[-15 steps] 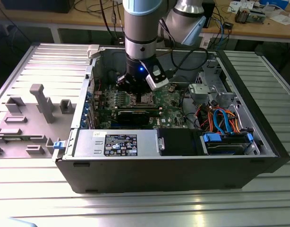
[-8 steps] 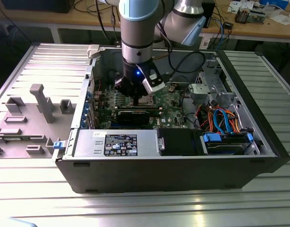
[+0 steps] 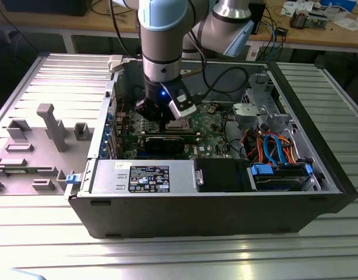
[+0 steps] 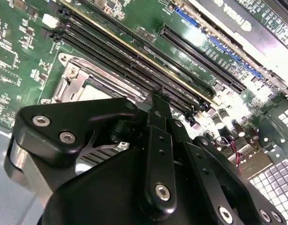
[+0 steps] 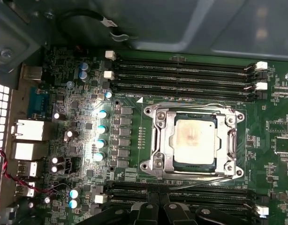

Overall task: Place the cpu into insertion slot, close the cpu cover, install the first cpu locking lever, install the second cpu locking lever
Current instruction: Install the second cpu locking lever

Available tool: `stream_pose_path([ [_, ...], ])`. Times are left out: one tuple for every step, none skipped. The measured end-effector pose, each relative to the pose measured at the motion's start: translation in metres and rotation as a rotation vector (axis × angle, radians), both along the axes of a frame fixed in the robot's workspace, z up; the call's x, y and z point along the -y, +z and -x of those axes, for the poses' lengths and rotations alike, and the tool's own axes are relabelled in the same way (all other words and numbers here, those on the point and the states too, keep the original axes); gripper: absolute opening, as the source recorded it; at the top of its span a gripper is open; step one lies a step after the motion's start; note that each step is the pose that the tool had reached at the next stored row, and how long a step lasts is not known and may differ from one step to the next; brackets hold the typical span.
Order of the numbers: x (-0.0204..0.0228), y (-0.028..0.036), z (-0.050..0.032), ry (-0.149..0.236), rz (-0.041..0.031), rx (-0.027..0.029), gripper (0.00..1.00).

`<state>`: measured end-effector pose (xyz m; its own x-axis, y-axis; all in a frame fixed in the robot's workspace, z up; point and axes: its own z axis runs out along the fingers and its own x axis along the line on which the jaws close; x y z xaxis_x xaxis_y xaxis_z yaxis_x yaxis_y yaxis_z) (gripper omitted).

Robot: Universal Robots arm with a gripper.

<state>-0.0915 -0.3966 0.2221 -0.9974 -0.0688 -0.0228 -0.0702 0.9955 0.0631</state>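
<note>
On a ribbed metal table (image 3: 45,233), the gripper (image 5: 155,212), fingers together and empty, hovers beside the cpu cover (image 5: 165,136); its thin locking lever (image 5: 205,183) looks springy, best pushed near its end.

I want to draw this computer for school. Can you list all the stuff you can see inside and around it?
cpu: one, silvery, sitting in the insertion slot
cpu cover: one, silvery frame, lying closed around the cpu
memory slots: several, black, in rows on both sides of the cpu
motherboard: one, green, on the case floor
computer case: one, black, open on the table
power supply: one, grey, along the case's near wall
cables: a bunch, orange, blue and red, toward the exterior view's right
grey fixture: one, beside the case on the exterior view's left
gripper: one, black, hanging over the motherboard beside the cpu
</note>
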Motion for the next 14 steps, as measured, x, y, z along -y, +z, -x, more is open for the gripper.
stream_pose_path([
  [0.0, -0.0007, 0.0007, 0.001, -0.0007, -0.0001, 0.11],
  [0.0, -0.0014, 0.0011, 0.002, -0.0012, 0.0, 0.11],
  [0.0, -0.0021, 0.0016, 0.004, -0.0016, 0.0, 0.11],
  [0.0, -0.0027, 0.0021, 0.006, -0.0019, -0.0001, 0.11],
  [0.0, -0.0032, 0.0024, 0.008, -0.0026, -0.0001, 0.11],
  [0.0, -0.0036, 0.0027, 0.01, -0.0034, 0.0, 0.11],
  [-0.0001, -0.0041, 0.0033, 0.011, -0.0047, 0.0001, 0.11],
  [-0.0001, -0.0046, 0.0041, 0.012, -0.0057, 0.0001, 0.11],
  [-0.0001, -0.0052, 0.0048, 0.013, -0.0067, 0.0002, 0.11],
  [-0.0001, -0.0056, 0.0054, 0.014, -0.0073, 0.0001, 0.11],
  [0.0001, -0.007, 0.0064, 0.017, -0.0082, -0.0001, 0.11],
  [0.0, -0.0078, 0.0064, 0.019, -0.0092, -0.0001, 0.11],
  [-0.0001, -0.0083, 0.0064, 0.02, -0.0096, 0.0, 0.11],
  [-0.0001, -0.0092, 0.0065, 0.022, -0.0108, 0.0, 0.11],
])
